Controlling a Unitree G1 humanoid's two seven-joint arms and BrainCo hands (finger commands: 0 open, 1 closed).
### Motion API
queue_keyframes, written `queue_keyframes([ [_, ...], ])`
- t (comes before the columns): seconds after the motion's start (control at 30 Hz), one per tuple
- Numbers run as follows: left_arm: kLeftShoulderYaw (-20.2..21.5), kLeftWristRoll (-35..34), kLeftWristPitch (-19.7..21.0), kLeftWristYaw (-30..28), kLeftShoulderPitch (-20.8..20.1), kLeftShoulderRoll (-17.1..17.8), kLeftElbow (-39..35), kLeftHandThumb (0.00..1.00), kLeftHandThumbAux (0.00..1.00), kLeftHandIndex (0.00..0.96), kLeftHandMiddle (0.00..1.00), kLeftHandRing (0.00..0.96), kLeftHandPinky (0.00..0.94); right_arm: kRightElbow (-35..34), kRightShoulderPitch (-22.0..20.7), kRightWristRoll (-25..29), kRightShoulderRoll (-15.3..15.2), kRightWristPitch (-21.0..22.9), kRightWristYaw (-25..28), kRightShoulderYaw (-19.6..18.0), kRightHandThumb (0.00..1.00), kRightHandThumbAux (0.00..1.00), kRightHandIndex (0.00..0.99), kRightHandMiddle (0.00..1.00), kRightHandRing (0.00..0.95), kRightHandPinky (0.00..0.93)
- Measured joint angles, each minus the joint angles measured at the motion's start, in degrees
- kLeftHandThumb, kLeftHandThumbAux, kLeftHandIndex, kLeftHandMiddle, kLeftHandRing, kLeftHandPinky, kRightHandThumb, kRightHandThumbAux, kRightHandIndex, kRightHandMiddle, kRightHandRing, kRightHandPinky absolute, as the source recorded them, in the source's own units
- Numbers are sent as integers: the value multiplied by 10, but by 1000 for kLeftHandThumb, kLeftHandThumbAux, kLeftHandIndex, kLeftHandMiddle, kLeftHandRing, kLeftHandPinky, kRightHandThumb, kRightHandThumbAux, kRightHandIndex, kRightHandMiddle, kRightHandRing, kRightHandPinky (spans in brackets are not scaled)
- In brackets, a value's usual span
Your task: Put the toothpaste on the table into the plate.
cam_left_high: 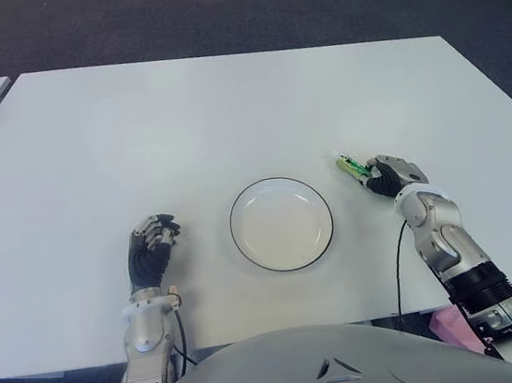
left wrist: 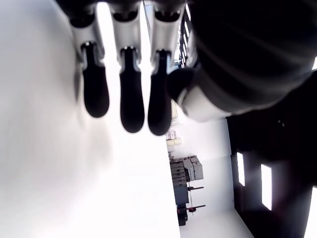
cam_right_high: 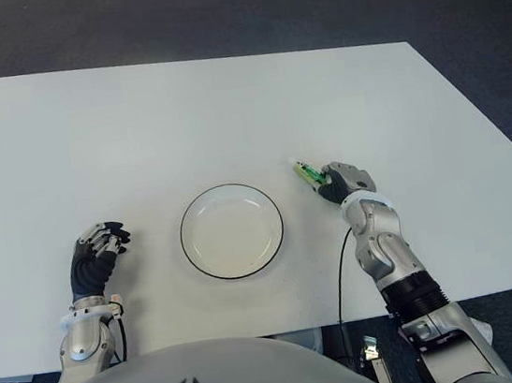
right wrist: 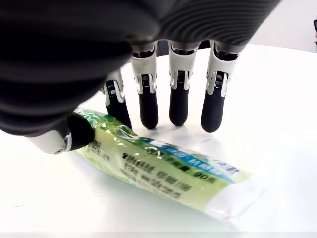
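Toothpaste point(right wrist: 163, 171) lies on the counter point(cam_left_high: 226, 110) right of centre, beneath the right robot hand point(cam_left_high: 388, 174), whose spread fingers point(right wrist: 148, 106) must close before carrying it left to the plate point(cam_left_high: 281, 223). Left robot hand point(cam_left_high: 151, 243) shows lower left, relaxed.

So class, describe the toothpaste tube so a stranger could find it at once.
Start at the white table and find the round plate. Just to its right, under the right hand, lies the toothpaste: a green tube, the table's only colourful thing.
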Motion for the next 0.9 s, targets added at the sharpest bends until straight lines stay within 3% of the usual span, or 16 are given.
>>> queue_keyframes([
  [0.47, 1, 1, 7, 0, 4, -3, -9, 708, 719, 430, 504, 509, 505, 9, 9, 0, 7, -9, -45, -8, 719, 450, 395, 339, 318, 370],
  [0.53, 1, 0, 7, 0, 5, -4, -9, 708, 719, 430, 503, 508, 506, 10, 11, 0, 8, -11, -50, -9, 720, 571, 410, 358, 338, 393],
  [0.63, 2, 0, 7, 0, 5, -5, -10, 709, 718, 430, 501, 506, 510, 9, 13, 0, 11, -12, -58, -12, 784, 643, 438, 418, 433, 478],
  [0.73, 2, 0, 8, 0, 6, -6, -11, 709, 718, 430, 502, 507, 511, 9, 16, 0, 15, -12, -70, -14, 828, 661, 426, 485, 592, 614],
  [0.9, 3, 0, 10, 0, 6, -9, -13, 708, 718, 430, 505, 508, 509, 12, 19, 1, 20, -23, -87, -15, 845, 672, 414, 503, 696, 735],
])
